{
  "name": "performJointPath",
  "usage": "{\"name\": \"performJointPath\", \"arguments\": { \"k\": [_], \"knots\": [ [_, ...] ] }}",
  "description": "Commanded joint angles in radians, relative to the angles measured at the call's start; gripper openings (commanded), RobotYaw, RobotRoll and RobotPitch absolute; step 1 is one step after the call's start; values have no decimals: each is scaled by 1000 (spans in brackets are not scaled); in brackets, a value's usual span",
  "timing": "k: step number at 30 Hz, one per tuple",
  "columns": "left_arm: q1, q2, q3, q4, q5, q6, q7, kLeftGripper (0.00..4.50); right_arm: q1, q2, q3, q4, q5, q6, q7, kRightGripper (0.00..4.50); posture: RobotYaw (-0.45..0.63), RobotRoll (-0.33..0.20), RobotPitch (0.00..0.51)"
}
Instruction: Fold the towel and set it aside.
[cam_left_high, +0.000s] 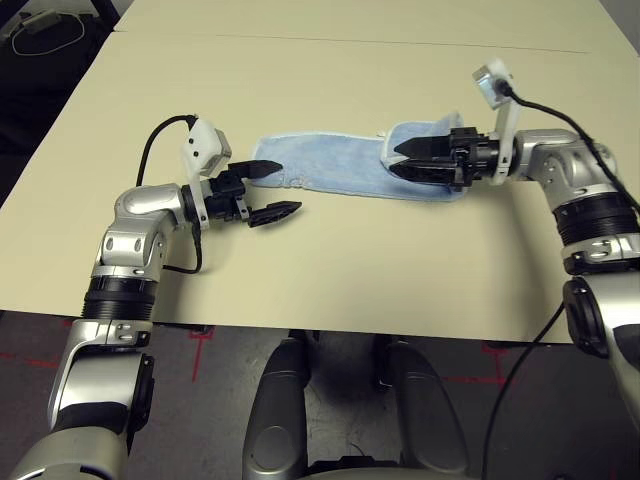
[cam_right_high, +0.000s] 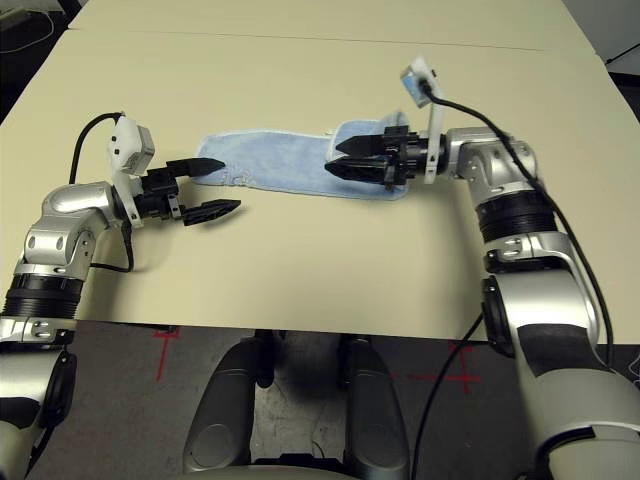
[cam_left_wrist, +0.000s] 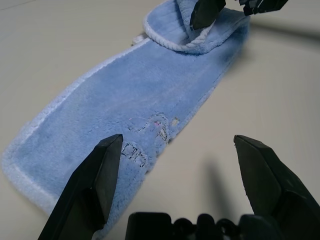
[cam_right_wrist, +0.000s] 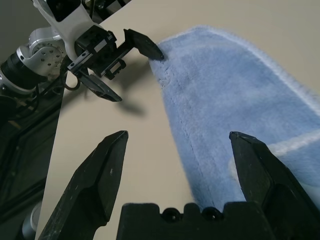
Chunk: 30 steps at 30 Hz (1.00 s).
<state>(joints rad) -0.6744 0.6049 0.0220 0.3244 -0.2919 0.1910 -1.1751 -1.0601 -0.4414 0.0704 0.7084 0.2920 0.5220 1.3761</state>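
1. Nearest, toward the robot's left: left gripper (cam_left_high: 272, 190), just above the cream table (cam_left_high: 330, 270), fingers spread wide, nothing held between them.
2. One finger (cam_left_high: 263, 168) of that gripper over the towel's near-left end, the other finger (cam_left_high: 276, 212) out over bare tabletop, clear of the cloth.
3. Just beyond: the towel (cam_left_high: 335, 168), light blue terry, lying flat as a long narrow strip across the middle of the table, white stitched edging along its border.
4. Small dark embroidered mark (cam_left_wrist: 145, 145) near the strip's left end, close to the edge nearest the robot, as seen from the left wrist.
5. At the strip's right end: a short flap (cam_left_high: 410, 138) doubled back on top of the rest, its white-edged hem curving across the cloth.
6. Same depth, toward the robot's right: right gripper (cam_left_high: 405, 160), pointing toward the left one, fingers apart, gripping nothing.
7. One of its fingers (cam_left_high: 425, 148) over the folded flap, the other (cam_left_high: 420, 172) over the towel's near edge; contact with the cloth not clear from the views.
8. Farther back: a seam line (cam_left_high: 400, 44) across the tabletop, well beyond the towel.
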Motion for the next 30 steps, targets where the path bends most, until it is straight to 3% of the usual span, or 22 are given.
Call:
{"name": "performJointPath", "arguments": {
  "k": [1,4,8,12,20,30],
  "knots": [
    [12,7,-6,-15,-5,4,-6,4500,9,5,31,-17,-10,1,34,4430,-1,0,266],
    [17,9,-5,-19,-5,6,-4,4500,34,-9,30,-74,13,14,76,4430,-1,0,265],
    [21,7,-4,-27,-7,11,2,4500,43,-43,-51,-140,79,52,56,4430,-4,0,264],
    [27,7,-3,-28,-8,9,3,4500,78,-142,-131,-232,142,117,47,4430,-19,0,263],
    [1,-4,-12,4,-3,-3,-1,4500,199,-280,-174,-334,188,190,41,4430,-30,0,263],
    [4,1,-12,-2,-5,0,-6,4500,218,-332,-139,-228,114,114,-14,4430,-25,0,264]
  ]
}}
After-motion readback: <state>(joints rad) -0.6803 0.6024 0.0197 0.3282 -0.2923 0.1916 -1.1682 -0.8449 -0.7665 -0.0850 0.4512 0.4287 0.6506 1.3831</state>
